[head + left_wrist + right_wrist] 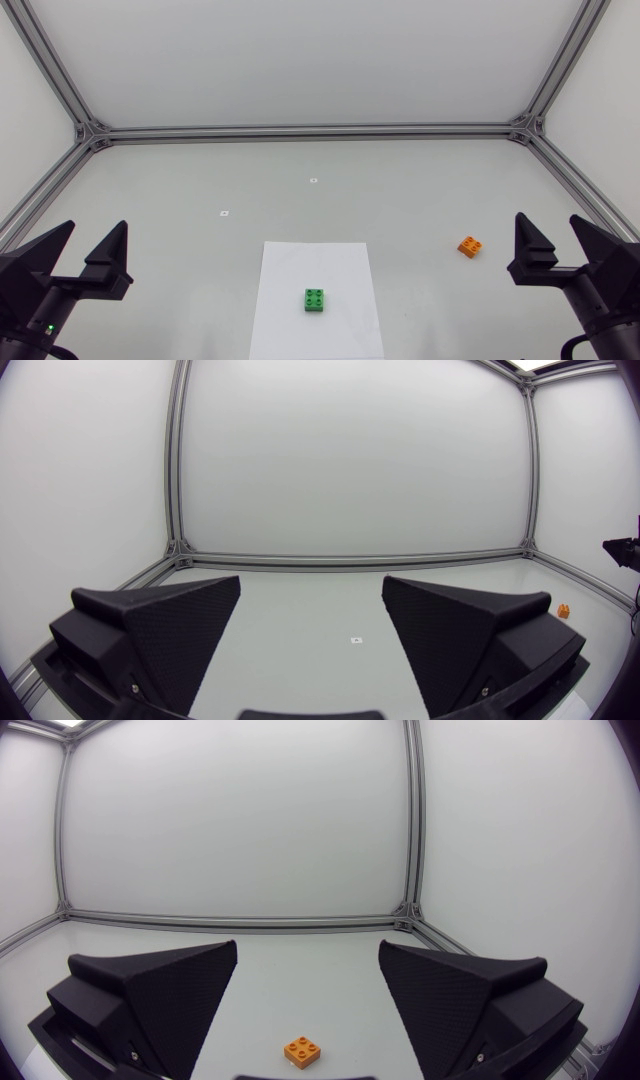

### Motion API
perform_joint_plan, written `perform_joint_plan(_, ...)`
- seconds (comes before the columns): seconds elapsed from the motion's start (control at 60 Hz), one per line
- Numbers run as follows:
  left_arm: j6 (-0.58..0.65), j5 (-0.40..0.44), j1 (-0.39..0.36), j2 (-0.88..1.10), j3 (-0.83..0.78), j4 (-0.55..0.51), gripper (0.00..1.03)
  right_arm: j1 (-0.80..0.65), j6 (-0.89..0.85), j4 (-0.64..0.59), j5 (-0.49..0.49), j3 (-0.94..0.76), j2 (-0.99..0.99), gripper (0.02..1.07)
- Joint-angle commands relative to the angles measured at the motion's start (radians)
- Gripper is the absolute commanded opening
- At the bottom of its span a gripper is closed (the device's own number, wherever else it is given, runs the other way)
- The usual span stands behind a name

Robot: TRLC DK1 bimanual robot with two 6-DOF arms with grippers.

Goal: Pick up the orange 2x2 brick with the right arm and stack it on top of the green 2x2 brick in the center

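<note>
Orange brick point(471, 245) sits ungrasped; left hand point(96, 230) and right hand point(548, 220) spread, partly cropped.

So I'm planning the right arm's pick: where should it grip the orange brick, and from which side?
Probably from above, on two opposite side walls. The orange brick lies flat, studs up, with nothing beside it. It sits skewed to the open right gripper, so turn the wrist until the fingers square with the walls.

White table point(150, 190), lightly set
White paper sheet point(340, 262) at the near edge's middle; orange brick point(471, 245) toward the right edge.
</note>
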Motion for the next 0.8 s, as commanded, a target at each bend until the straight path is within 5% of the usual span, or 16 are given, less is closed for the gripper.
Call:
perform_joint_plan(0.0,0.006,0.003,0.001,-0.006,-0.041,-0.011,0.99,0.008,0.025,-0.001,-0.004,-0.022,-0.010,1.03)
perform_joint_plan(0.5,0.006,0.003,0.001,-0.006,-0.041,-0.011,0.99,0.009,0.001,-0.061,-0.050,0.084,0.001,1.03)
perform_joint_plan(0.783,0.006,0.003,0.001,-0.006,-0.041,-0.011,0.99,0.008,-0.006,-0.139,-0.056,0.353,0.332,1.03)
